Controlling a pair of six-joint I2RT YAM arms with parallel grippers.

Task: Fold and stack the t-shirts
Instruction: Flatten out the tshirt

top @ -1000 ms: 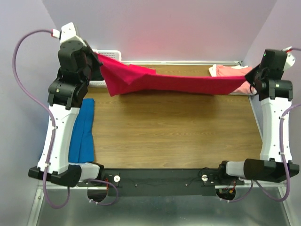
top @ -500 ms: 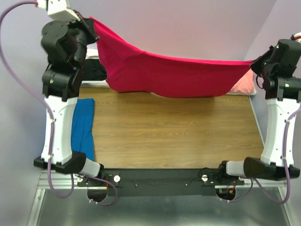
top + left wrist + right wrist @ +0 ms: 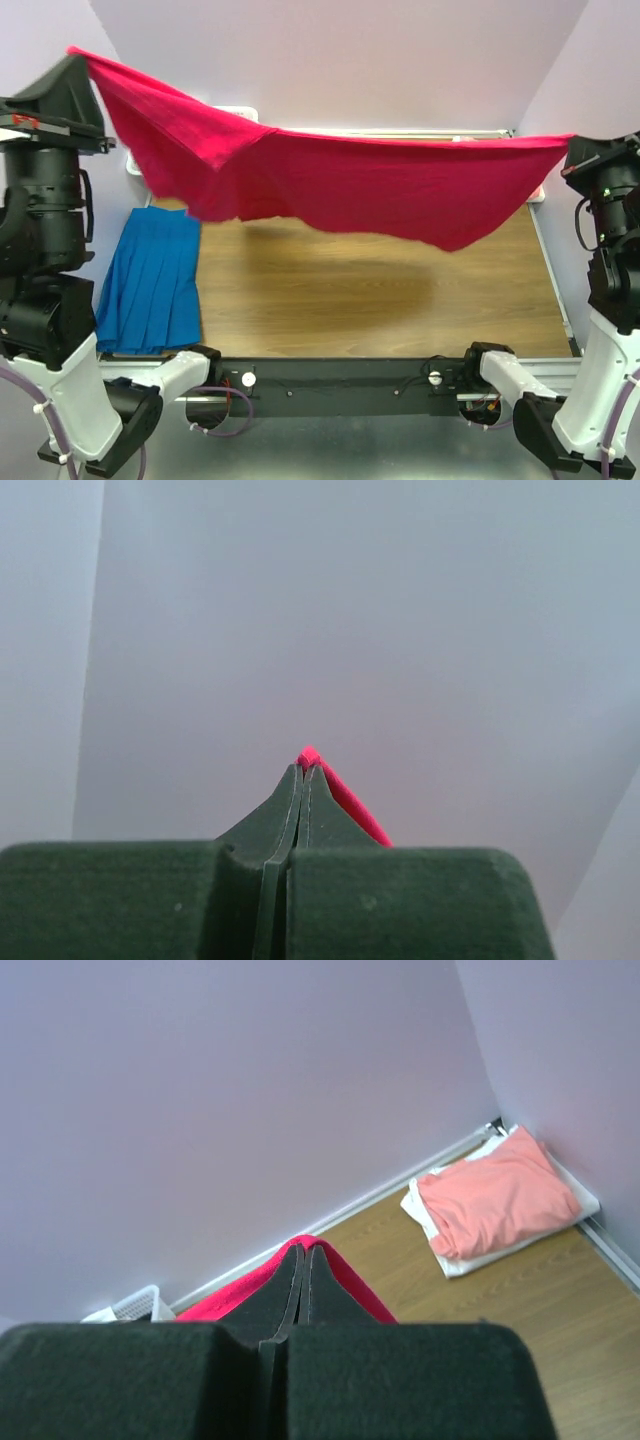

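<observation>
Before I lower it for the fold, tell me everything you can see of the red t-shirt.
The red t-shirt is bright crimson, soft and cotton-looking. It hangs stretched like a hammock between the arms, above the wooden table, sagging in the middle, with a fold bunched toward its left. The left pincer and right pincer are each shut on one end. Nothing else appears to touch it; its shadow falls on the wood.
</observation>
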